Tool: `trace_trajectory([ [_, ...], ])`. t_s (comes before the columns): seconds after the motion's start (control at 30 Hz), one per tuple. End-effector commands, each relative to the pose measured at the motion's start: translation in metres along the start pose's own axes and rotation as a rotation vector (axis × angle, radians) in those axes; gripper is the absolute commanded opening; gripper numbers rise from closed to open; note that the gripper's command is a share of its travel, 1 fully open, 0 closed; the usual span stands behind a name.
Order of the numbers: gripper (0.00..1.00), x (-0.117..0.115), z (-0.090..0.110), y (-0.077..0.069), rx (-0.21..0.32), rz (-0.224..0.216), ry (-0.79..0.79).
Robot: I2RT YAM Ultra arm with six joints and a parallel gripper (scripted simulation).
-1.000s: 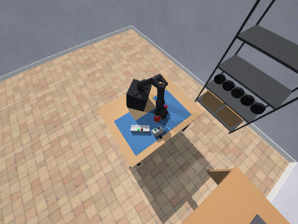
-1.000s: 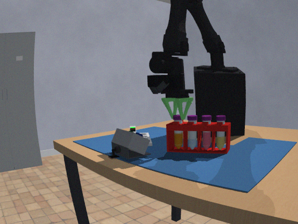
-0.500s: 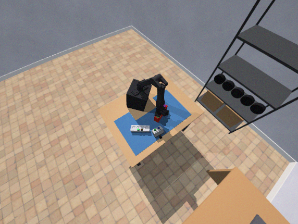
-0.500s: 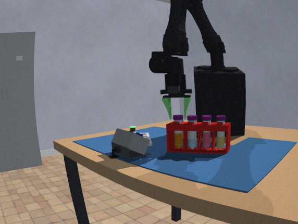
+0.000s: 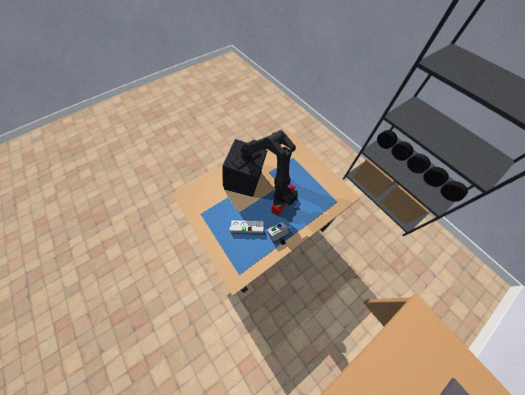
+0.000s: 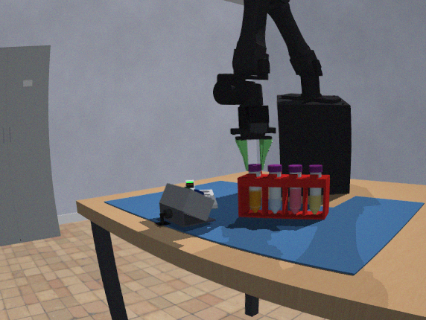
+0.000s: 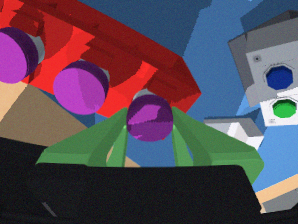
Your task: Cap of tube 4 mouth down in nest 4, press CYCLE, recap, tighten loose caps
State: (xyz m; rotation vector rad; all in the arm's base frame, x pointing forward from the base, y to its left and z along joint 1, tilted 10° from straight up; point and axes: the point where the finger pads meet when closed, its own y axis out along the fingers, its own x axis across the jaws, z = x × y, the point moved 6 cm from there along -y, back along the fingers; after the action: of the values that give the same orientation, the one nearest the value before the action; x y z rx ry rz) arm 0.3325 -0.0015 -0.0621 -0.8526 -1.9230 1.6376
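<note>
The red decapping station (image 6: 284, 195) stands on the blue mat and holds four tubes with purple caps. My gripper (image 6: 255, 161) points straight down over the tube at the station's left end in the exterior view, which is tube 4. In the wrist view the green fingers press on both sides of the cap of tube 4 (image 7: 149, 117), which sits on its tube (image 6: 255, 168). The neighbouring caps (image 7: 80, 87) (image 7: 13, 55) are free. The console's green lamp (image 6: 189, 183) is lit.
The grey key desk (image 6: 185, 205) stands left of the station, with the blue CYCLE key (image 7: 278, 78) and the green READY key (image 7: 285, 108). The white cap tray and console (image 5: 247, 226) lie beside it. The arm's black base box (image 6: 314, 141) stands behind the station.
</note>
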Motion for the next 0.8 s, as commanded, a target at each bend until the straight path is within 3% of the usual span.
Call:
trace_trajectory([
  [0.0, 0.0, -0.0012, -0.0012, -0.0021, -0.005, 0.005, -0.01],
  [0.27, 0.0, -0.0012, -0.0012, -0.0021, -0.005, 0.005, -0.01],
  [0.57, 0.0, -0.0012, -0.0011, -0.0018, -0.006, 0.004, 0.44],
  [0.63, 0.0, -0.0012, -0.0011, -0.0018, -0.006, 0.004, 0.44],
  [0.77, 0.0, -0.0012, -0.0012, -0.0016, -0.007, 0.004, 0.64],
])
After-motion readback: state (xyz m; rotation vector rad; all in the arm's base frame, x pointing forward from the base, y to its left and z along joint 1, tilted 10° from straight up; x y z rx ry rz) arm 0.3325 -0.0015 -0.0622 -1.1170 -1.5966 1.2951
